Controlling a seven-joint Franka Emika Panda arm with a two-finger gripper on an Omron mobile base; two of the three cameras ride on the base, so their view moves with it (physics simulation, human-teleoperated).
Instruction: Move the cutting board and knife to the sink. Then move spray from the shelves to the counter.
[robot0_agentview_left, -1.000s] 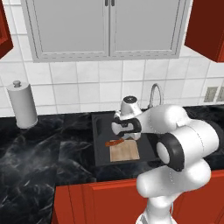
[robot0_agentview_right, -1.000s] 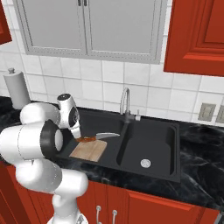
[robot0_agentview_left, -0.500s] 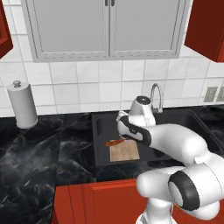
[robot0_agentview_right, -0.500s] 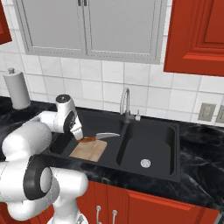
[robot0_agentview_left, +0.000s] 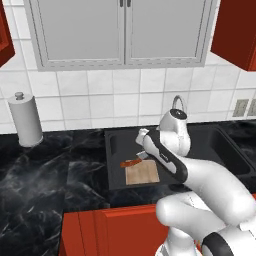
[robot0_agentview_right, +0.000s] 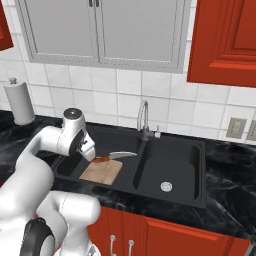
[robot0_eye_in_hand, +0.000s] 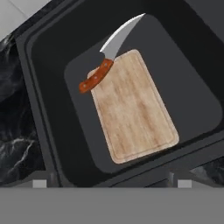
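The cutting board and the knife already lie in the left basin of the sink, so the coming move looks to be the spray, which I cannot see from here. The pincer hangs high above the board with its jaws apart and empty. The board, pale wood with rounded corners, runs its long axis near to far. The knife's reddish-brown handle rests on the board's far left corner, the curved grey blade pointing off it toward the faucet
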